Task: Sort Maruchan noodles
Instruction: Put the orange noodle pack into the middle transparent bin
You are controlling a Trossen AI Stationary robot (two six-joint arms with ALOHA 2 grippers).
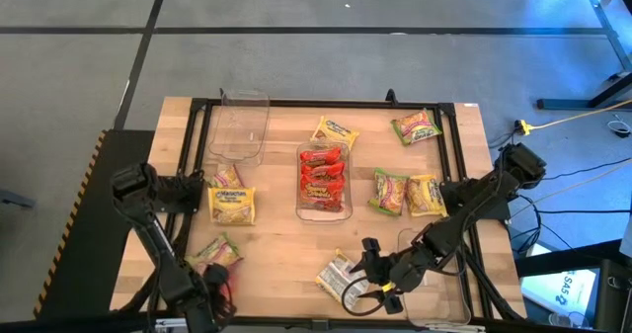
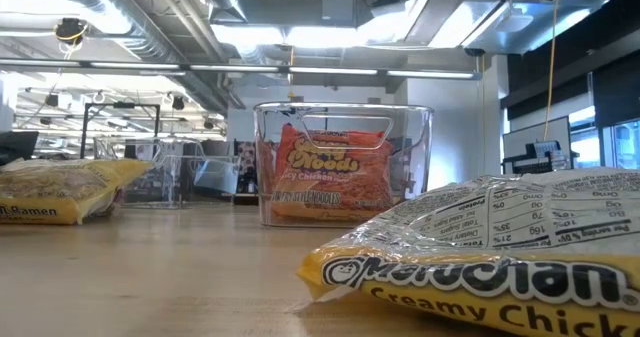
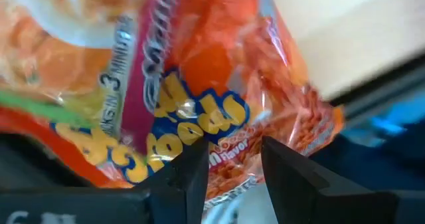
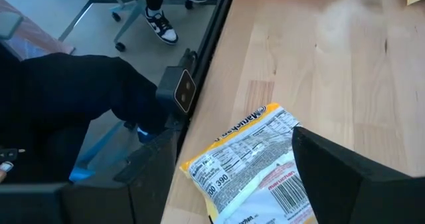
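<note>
My left gripper [image 1: 212, 279] is at the table's near left corner, shut on a red noodle packet [image 3: 199, 84]. My right gripper [image 1: 361, 272] is open near the table's front edge. Its fingers stand on either side of a yellow packet [image 4: 255, 164] that lies label side down on the wood; this packet also shows in the low view [image 2: 480, 252]. A clear tray [image 1: 323, 212] in the middle of the table holds red packets [image 2: 335, 167]. Yellow packets [image 1: 232, 205] and green packets [image 1: 389, 191] lie flat around it. My left gripper pinches the red packet's crinkled edge [image 3: 229, 159] between its two fingers [image 3: 192, 174]. The rest of the packet spreads out beyond the fingertips. Whether it is clear of the table does not show.
An empty clear tray [image 1: 240, 125] stands at the far left. More packets lie near the far edge [image 1: 336, 132], at the far right [image 1: 415, 125], at the right [image 1: 427, 195] and at the near left [image 1: 217, 249]. A black frame [image 1: 459, 155] runs round the tabletop.
</note>
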